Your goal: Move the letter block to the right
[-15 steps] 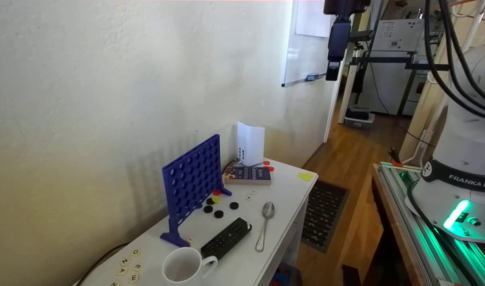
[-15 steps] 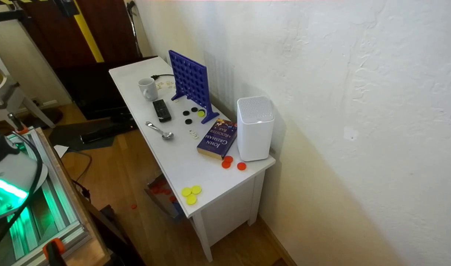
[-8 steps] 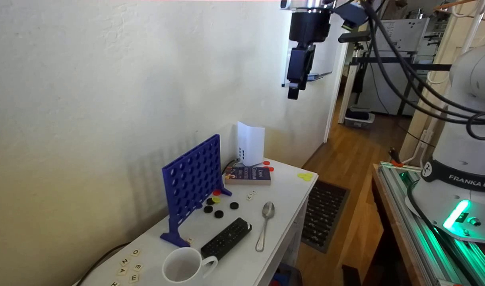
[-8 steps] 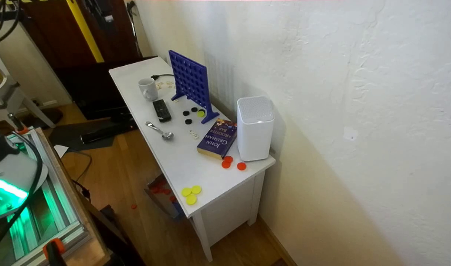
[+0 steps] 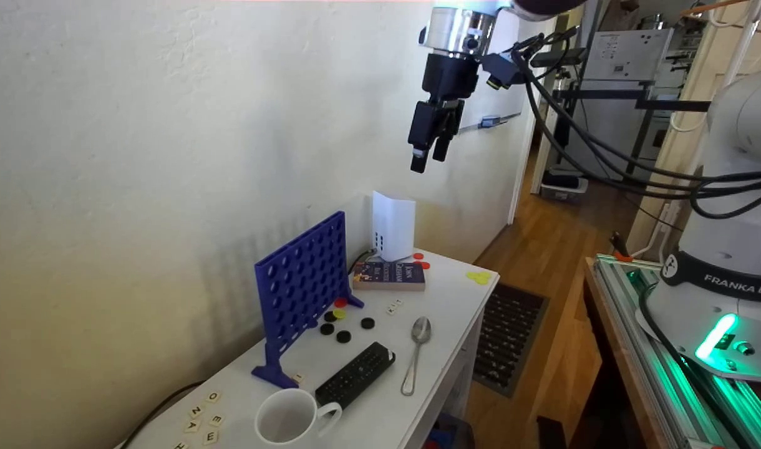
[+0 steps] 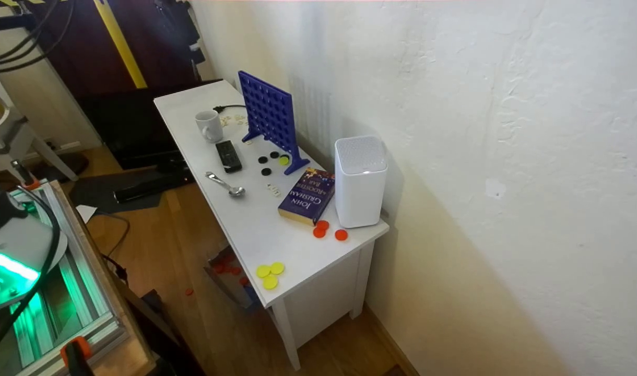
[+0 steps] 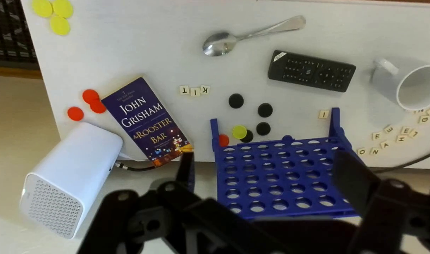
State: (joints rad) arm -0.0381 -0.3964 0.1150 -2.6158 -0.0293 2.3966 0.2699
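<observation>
Small cream letter blocks lie flat on the white desk (image 7: 148,53). A lone I block (image 7: 324,114) lies near a foot of the blue game frame, and also shows in an exterior view (image 5: 298,378). Three blocks reading KIT (image 7: 195,91) lie in a row by the book. Several more letter blocks (image 7: 385,144) lie scattered near the mug. Which block the task means cannot be told. My gripper (image 5: 429,162) hangs high above the desk near the wall. In the wrist view the gripper (image 7: 264,158) is open and empty, its fingers wide apart over the blue frame.
The tall blue game frame (image 5: 302,280) stands by the wall. A white mug (image 5: 287,416), black remote (image 5: 355,373), spoon (image 5: 416,349), book (image 6: 308,194) and white router (image 6: 361,183) stand or lie on the desk. Black discs (image 7: 264,110) and yellow discs (image 6: 270,274) lie around.
My arm has swung in over the desk, away from its base, and the gripper has come lower. The two fingers now show apart in an exterior view. The desk objects have not moved.
</observation>
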